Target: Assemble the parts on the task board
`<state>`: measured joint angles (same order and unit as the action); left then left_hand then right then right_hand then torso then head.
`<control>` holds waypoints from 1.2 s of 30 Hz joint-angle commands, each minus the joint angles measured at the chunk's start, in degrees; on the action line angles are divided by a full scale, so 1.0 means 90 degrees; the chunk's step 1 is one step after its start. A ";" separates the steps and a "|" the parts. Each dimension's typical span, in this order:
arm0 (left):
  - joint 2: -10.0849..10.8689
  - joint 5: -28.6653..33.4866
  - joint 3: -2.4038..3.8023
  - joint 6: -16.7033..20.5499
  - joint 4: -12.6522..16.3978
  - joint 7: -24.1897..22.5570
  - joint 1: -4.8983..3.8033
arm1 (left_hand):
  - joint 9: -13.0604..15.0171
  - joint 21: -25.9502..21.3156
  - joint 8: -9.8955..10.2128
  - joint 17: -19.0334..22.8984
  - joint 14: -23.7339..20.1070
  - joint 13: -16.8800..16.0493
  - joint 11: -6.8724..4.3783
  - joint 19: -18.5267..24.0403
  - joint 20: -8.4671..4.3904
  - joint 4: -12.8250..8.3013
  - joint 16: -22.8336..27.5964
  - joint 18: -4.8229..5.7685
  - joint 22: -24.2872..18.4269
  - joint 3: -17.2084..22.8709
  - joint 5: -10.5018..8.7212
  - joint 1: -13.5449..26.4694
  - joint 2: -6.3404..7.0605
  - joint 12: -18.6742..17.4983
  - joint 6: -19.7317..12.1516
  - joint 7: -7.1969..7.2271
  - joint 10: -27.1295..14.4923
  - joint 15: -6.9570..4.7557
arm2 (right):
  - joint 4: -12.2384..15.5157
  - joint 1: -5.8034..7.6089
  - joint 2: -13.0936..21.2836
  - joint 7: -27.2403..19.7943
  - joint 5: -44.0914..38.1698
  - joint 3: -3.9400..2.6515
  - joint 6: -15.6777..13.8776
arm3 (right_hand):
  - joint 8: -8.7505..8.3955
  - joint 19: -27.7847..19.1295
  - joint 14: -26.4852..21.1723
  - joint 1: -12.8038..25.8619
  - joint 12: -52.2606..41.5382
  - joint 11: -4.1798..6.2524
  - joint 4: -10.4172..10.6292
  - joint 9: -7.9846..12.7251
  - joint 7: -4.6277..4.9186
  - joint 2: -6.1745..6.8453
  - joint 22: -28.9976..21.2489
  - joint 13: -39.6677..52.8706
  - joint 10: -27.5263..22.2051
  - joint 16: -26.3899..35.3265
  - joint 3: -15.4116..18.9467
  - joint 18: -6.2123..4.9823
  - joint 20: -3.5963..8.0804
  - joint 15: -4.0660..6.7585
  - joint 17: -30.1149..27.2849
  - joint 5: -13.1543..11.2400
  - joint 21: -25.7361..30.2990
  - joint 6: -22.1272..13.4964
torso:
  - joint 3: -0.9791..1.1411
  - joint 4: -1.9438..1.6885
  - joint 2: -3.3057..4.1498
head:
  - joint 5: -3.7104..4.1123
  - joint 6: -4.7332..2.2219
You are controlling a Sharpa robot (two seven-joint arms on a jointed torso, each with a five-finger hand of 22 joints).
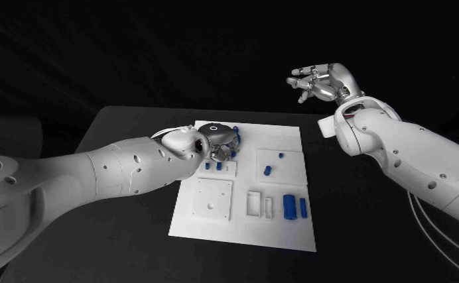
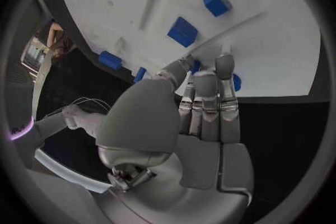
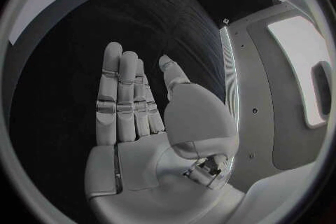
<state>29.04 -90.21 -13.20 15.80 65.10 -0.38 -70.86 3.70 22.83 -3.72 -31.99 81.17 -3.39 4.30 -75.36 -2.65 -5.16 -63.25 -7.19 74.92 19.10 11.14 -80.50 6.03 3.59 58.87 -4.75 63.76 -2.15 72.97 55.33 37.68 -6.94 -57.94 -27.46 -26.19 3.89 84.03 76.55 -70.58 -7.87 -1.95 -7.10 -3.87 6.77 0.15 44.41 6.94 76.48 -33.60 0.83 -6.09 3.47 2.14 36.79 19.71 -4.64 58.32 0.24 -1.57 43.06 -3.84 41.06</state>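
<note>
We saw dim scene, black surroundings; task board was brightest, evenly lit, shadows faint. Wrist views bent edges strongly, rims dark.

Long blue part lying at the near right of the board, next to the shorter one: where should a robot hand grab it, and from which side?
Grip the long blue part mid-length, across its narrow width, coming straight down from above. It lies flat on the task board, its long axis pointing away from the robot, with the shorter blue part close on one side, so fingers should be kept slim there.

Left robot hand lowered, fingers bent toward the thumb – right robot hand raised, fingers apart, empty.
</note>
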 commanded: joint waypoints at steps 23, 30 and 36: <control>-0.0127 0.0012 0.0004 -0.0036 -0.0121 -0.0001 0.0044 | -0.0002 0.0031 0.0009 0.0033 0.0011 0.0003 -0.0124 0.0035 -0.0042 0.0213 -0.0060 0.0008 0.0119 -0.0044 -0.0091 -0.0014 -0.0151 -0.0026 0.0476 -0.0081 0.0569 -0.0019 | 0.0010 -0.0002 -0.0014 -0.0081 0.0012 -0.0003 0.0093 | -0.0029 0.0188 -0.0022 0.0046 0.0014 -0.0006 0.0011 0.0005 0.0012 0.0002 -0.0057 -0.0030 -0.0011 0.0013 -0.0026 -0.0005 -0.0058 -0.0043 -0.0012 -0.0016 -0.0054 0.0072 | 0.0010 -0.0001 -0.0004 | 0.0008 0.0025; -0.0165 0.0012 0.0004 -0.0059 -0.0173 0.0007 0.0093 | -0.0002 0.0038 0.0011 0.0039 0.0010 0.0003 -0.0126 0.0040 -0.0039 0.0223 -0.0060 0.0008 0.0117 -0.0074 -0.0095 -0.0016 -0.0178 -0.0026 0.0507 -0.0088 0.0595 -0.0013 | 0.0012 -0.0002 -0.0009 -0.0078 0.0012 -0.0003 0.0097 | -0.0029 0.0188 -0.0022 0.0045 0.0014 -0.0005 0.0010 0.0005 0.0012 0.0001 -0.0058 -0.0030 -0.0010 0.0013 -0.0027 -0.0005 -0.0058 -0.0043 -0.0012 -0.0016 -0.0055 0.0073 | 0.0004 -0.0001 -0.0005 | 0.0025 0.0038; -0.0156 0.0015 0.0005 -0.0020 -0.0172 0.0002 0.0104 | 0.0005 0.0056 0.0002 0.0045 0.0008 0.0001 -0.0152 0.0043 -0.0020 0.0224 -0.0069 -0.0008 0.0118 -0.0151 -0.0090 -0.0055 -0.0274 -0.0025 0.0712 -0.0108 0.0836 0.0012 | 0.0009 -0.0002 -0.0010 -0.0078 0.0012 -0.0003 0.0097 | -0.0030 0.0185 -0.0023 0.0049 0.0011 -0.0004 0.0010 0.0006 0.0010 -0.0008 -0.0072 -0.0033 -0.0007 0.0012 -0.0034 -0.0003 -0.0056 -0.0042 -0.0013 -0.0017 -0.0061 0.0079 | 0.0009 -0.0011 -0.0008 | 0.0034 0.0049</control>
<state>27.74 -90.14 -13.01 16.30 63.51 -0.34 -70.21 3.66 23.06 -3.72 -31.67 81.17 -3.29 2.88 -75.14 -2.88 -3.10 -63.68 -7.09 74.90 17.97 10.60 -81.03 4.12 3.59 65.03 -5.69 70.99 -2.15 72.97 55.34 37.63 -7.01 -57.85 -27.46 -26.06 3.93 84.03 76.35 -70.58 -7.88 -1.94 -7.04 -3.88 6.91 0.15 43.82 6.69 76.49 -33.61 0.76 -5.75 3.47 1.94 36.75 19.75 -4.87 58.59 0.29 -1.60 43.01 -3.54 41.48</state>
